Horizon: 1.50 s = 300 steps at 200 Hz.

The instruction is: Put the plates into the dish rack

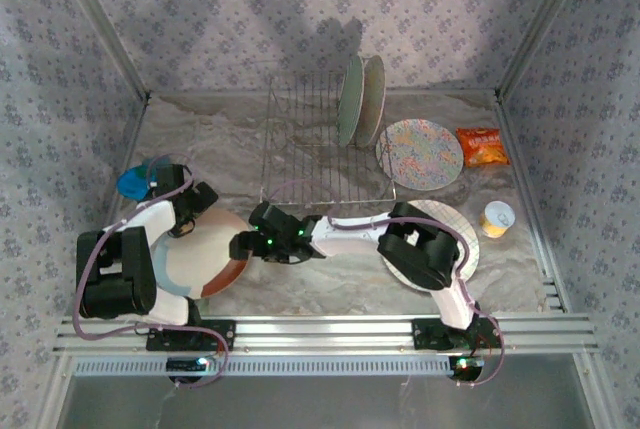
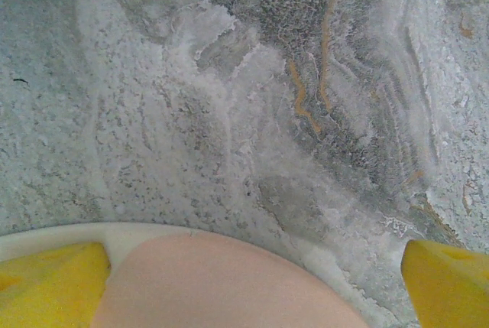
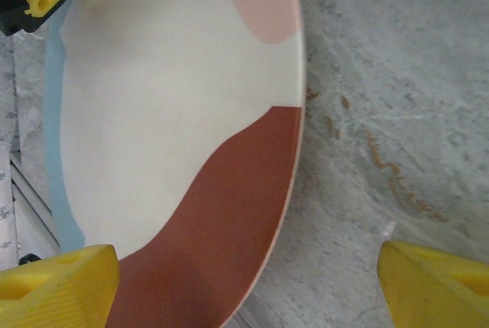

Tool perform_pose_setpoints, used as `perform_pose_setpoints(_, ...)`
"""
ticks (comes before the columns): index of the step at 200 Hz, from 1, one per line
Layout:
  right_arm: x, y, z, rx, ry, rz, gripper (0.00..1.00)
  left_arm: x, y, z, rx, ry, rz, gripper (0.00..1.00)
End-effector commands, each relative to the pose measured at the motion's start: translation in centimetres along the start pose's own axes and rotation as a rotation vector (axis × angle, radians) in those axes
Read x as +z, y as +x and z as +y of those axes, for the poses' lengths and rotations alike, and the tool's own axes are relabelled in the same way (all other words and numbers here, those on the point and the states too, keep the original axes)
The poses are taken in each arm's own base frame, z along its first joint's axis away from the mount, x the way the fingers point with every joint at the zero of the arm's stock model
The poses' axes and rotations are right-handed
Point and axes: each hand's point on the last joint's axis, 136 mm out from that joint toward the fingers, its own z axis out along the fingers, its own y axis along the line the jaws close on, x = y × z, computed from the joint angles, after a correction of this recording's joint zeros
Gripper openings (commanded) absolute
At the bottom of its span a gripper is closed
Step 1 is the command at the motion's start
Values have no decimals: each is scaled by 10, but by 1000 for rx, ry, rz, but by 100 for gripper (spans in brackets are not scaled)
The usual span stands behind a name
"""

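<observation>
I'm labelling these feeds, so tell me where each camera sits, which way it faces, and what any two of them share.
Top external: above and behind the bases, looking down on the table, rack, left arm and right arm.
Left wrist: on the left arm, facing down at marble and the rim of the cream plate; its yellow fingers show at the bottom corners.
Right wrist: on the right arm, facing down at that plate's edge; its fingers show at the bottom corners.
Shared: all three views show the cream plate.
</observation>
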Motion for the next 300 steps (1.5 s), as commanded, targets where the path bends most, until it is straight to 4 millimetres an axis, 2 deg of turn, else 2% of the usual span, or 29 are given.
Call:
perform_pose_setpoints(1, 5, -1, 19, 30, -56, -1, 87, 10, 30, 17, -27, -37, 110, 99)
perform_pose_setpoints(33, 7, -2, 26, 41, -77, -13, 79, 8, 32, 17, -29, -34, 112, 99)
perform_pose_setpoints(63, 8, -5, 27, 66, -92, -29, 66, 7, 32, 18, -32, -30, 109, 99)
perform_pose_setpoints(100, 12, -1, 18, 122, -71, -23, 65, 4, 32, 17, -32, -27, 106, 99)
perform_pose_setpoints(124, 13, 1, 12, 142, -56, -21, 69, 3, 32, 18, -30, -27, 104, 99)
perform_pose_setpoints(159, 19, 2, 9, 176, -72, -20, 65, 2, 31, 17, -34, -25, 104, 99)
perform_pose_setpoints(238, 21, -4, 7, 179, -97, -50, 29, 1, 31, 17, -32, -24, 105, 99)
perform_pose_setpoints(257, 19, -5, 7, 175, -102, -59, 24, 2, 32, 17, -33, -23, 105, 99)
perform_pose_setpoints(279, 16, -7, 8, 176, -109, -69, 13, 1, 31, 16, -35, -21, 105, 99)
perform_pose_setpoints(300, 12, -8, 9, 172, -115, -78, 8, -1, 30, 16, -36, -21, 97, 99)
